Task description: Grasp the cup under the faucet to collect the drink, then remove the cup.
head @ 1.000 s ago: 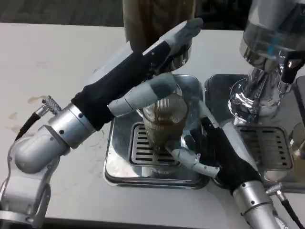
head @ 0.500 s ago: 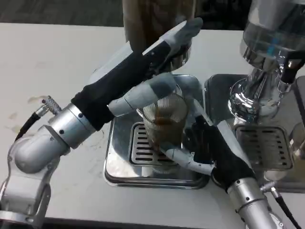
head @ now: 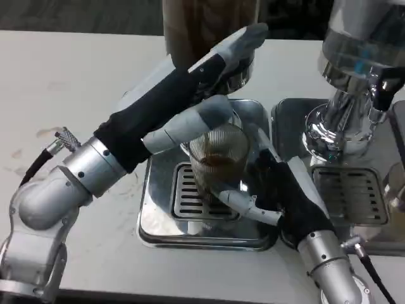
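Our right hand (head: 278, 193) wrapped around the ribbed cup (head: 218, 158) over the drip tray (head: 158, 218), our left hand (head: 209, 88) spread, reaching up at the dispenser (head: 202, 25), holding nothing

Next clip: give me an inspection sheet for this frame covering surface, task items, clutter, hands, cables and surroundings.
Surface: white table, faint stains at the left edge.
Task items: ribbed glass cup with brown drink, on the slotted drip tray below the dispenser.
Clutter: nothing seen.
Hands: left hand reaches up to the dispenser's base, its thumb held in the air above the cup; right hand grips the cup from the right.
Cables: black cable at the left forearm, another at the right forearm.
Surroundings: second chrome dispenser with its own tray on the right.
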